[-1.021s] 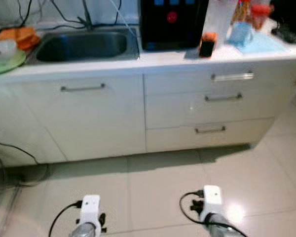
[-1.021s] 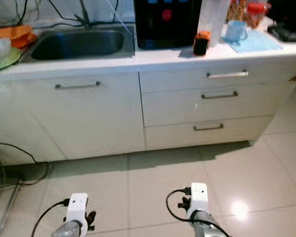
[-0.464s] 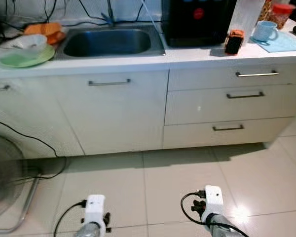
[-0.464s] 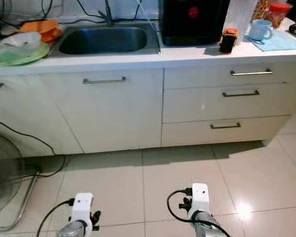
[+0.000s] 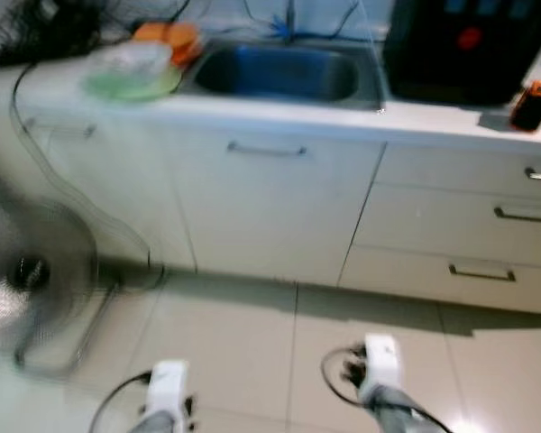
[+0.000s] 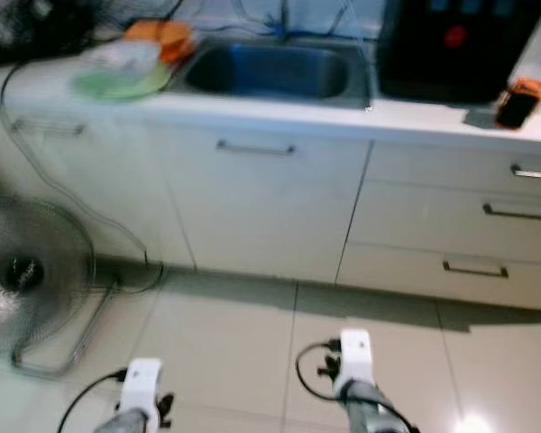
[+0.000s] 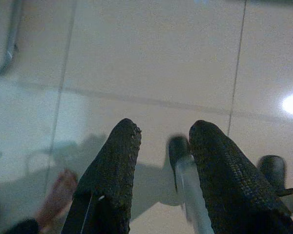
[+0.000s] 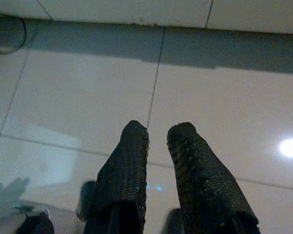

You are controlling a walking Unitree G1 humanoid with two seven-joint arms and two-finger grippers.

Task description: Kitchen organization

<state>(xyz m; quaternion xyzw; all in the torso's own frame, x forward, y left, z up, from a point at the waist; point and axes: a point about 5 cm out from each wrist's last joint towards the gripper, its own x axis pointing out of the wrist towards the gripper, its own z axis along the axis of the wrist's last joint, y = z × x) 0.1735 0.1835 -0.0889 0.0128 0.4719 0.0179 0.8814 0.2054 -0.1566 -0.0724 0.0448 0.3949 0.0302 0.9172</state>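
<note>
On the counter's left end, just beside the steel sink (image 6: pixel 269 70), a green plate (image 6: pixel 117 83) carries a pale bowl, with orange ware (image 6: pixel 160 36) behind it. At the right edge of the sink stands a black appliance (image 6: pixel 451 45), and a small orange-topped object (image 6: pixel 517 102) lies near the counter's front edge. A floor fan (image 6: pixel 22 275) stands below. Both arms hang over the tiled floor (image 8: pixel 88 83): left gripper (image 7: pixel 163 139) with fingers parted and holding nothing, right gripper (image 8: pixel 157 134) narrowly parted and likewise free
</note>
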